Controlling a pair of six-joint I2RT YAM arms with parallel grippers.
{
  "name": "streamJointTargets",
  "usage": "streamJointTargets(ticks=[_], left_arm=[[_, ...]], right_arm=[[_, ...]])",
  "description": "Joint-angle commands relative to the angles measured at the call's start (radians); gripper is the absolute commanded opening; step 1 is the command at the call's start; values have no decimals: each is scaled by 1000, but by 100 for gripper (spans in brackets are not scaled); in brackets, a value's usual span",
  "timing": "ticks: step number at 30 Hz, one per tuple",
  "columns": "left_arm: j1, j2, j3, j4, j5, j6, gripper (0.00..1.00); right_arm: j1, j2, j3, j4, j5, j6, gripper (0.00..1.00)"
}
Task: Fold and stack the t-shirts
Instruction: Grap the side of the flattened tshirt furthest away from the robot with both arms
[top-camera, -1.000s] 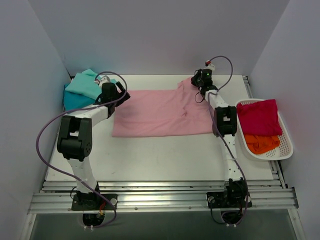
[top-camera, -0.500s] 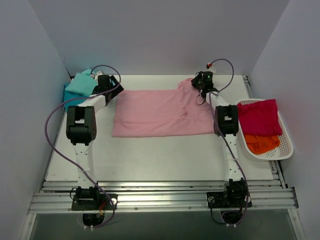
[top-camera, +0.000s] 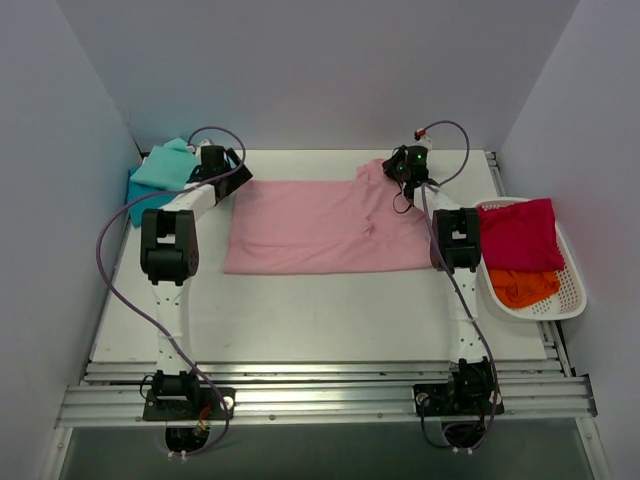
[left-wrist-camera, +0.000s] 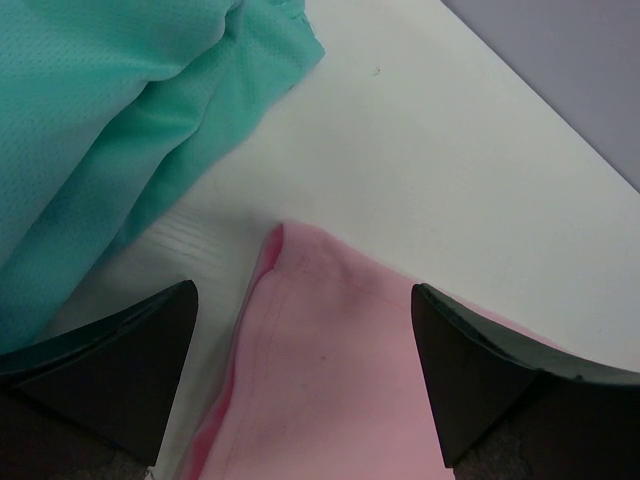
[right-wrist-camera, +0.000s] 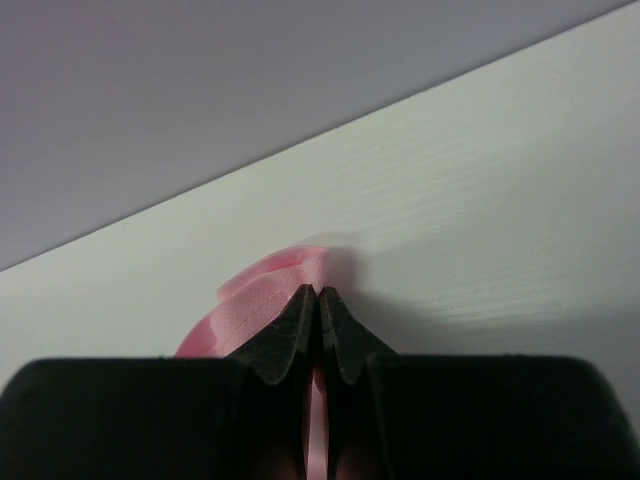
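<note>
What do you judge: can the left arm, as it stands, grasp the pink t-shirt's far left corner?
Probably yes. The left gripper is open, with that corner of the pink t-shirt lying between its fingers and nothing over it. The mint green t-shirt lies beside, apart from the corner.

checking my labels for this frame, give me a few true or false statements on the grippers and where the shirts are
1. The right gripper is shut on a corner of the pink t-shirt. True.
2. The left gripper is shut on the mint green t-shirt. False: it is open above a corner of the pink t-shirt, with the mint green t-shirt off to one side.
3. The white basket holds a red t-shirt and an orange t-shirt. True.
4. The pink t-shirt lies in the white basket. False: it lies spread out on the table.
5. The mint green t-shirt lies on the teal t-shirt. True.
</note>
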Motion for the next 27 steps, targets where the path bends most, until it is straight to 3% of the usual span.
streamJointTargets(ticks=[1,7,12,13,15,17,18,19,23,27], left_arm=[[-11,43,73,-26,17,-11,97],[-35,120,214,-105,-6,2,98],[-40,144,244,-118,-9,-8,98],[-40,144,242,-116,-9,-10,88],[-42,140,230,-107,-11,-13,81],[-43,135,221,-102,-19,-15,65],[-43,135,219,-102,-19,-11,57],[-43,135,221,-104,-20,-8,43],[-45,138,235,-125,-37,-5,26],[-45,138,252,-142,-51,8,17]], right_arm=[[-4,-48,-13,0,-24,6,0],[-4,-48,-18,4,-27,6,0],[-10,-51,-18,3,-28,5,0],[-12,-51,-21,3,-27,3,0],[-12,-48,-21,3,-27,5,0],[-14,-47,-16,4,-28,6,0],[-14,-45,-18,4,-30,8,0],[-15,-44,-16,6,-30,8,0],[-14,-38,-9,7,-35,12,0],[-15,-44,-5,10,-30,8,0]])
